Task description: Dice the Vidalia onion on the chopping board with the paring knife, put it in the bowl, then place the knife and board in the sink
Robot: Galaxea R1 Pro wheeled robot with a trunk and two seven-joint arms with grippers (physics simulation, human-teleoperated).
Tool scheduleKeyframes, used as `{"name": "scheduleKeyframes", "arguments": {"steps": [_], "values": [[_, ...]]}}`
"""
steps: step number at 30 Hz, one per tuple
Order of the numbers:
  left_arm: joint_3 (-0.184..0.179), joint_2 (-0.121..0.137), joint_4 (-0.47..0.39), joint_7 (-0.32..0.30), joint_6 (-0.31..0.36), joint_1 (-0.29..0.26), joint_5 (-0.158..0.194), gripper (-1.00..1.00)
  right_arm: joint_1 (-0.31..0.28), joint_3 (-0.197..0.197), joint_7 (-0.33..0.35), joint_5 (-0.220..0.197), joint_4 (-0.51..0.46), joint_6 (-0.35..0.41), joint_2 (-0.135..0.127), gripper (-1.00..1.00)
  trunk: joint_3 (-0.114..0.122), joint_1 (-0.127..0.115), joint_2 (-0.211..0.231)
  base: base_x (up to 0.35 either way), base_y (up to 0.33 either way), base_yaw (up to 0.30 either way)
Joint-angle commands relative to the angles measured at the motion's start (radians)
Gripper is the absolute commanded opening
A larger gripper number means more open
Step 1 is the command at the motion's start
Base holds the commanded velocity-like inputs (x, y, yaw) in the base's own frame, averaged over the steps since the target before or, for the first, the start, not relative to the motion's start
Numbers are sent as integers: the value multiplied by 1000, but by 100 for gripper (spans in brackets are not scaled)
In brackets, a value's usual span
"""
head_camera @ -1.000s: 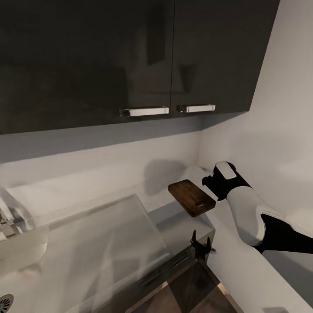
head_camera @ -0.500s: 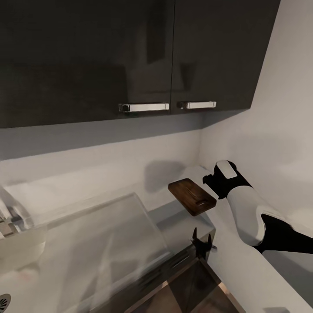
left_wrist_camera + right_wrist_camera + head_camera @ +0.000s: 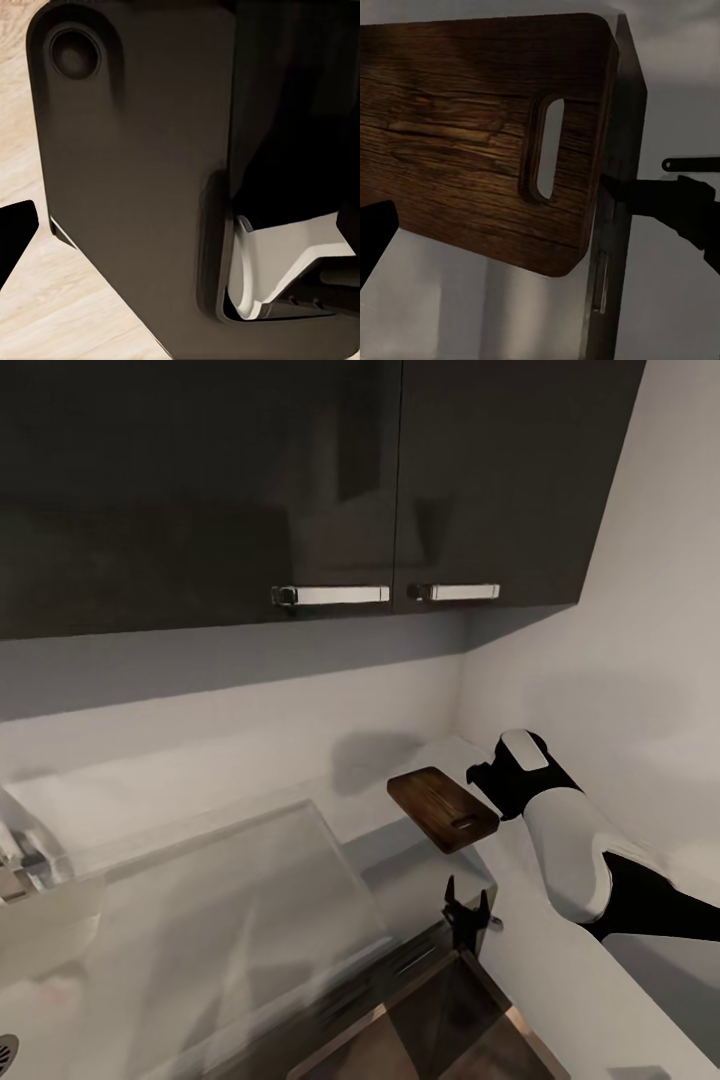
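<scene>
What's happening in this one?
The robot's right arm is reaching over the countertop with the chopping board at its end; the board appears lifted above the glossy worktop, near the corner wall. From the right wrist view the board sits close in front of the camera, slot handle visible. The sink lies to the left, so the board is not in it yet.

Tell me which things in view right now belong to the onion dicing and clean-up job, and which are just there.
Part of the job:
- chopping board
- sink
- countertop

Just there:
- dark wall cabinets
- their chrome handles
- wooden floor
</scene>
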Motion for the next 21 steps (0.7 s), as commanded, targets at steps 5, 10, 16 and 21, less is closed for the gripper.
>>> {"name": "scheduleKeyframes", "arguments": {"steps": [5,10,16,21], "values": [[0,0,-1,0,-3,0,2,100,0,-4,-6,-3,-2,6,1,100,-17,19,-36,0,0,0],[0,0,-1,0,-3,0,2,100,0,-5,-6,-3,-2,6,1,100,-33,39,-71,0,0,0],[0,-1,-1,0,-3,0,2,100,-1,-4,-6,-3,-1,6,1,100,-51,62,-113,0,0,0],[0,-2,-1,0,-3,0,2,100,-1,-4,-9,-1,-1,7,1,100,-67,81,-148,0,0,0]]}}
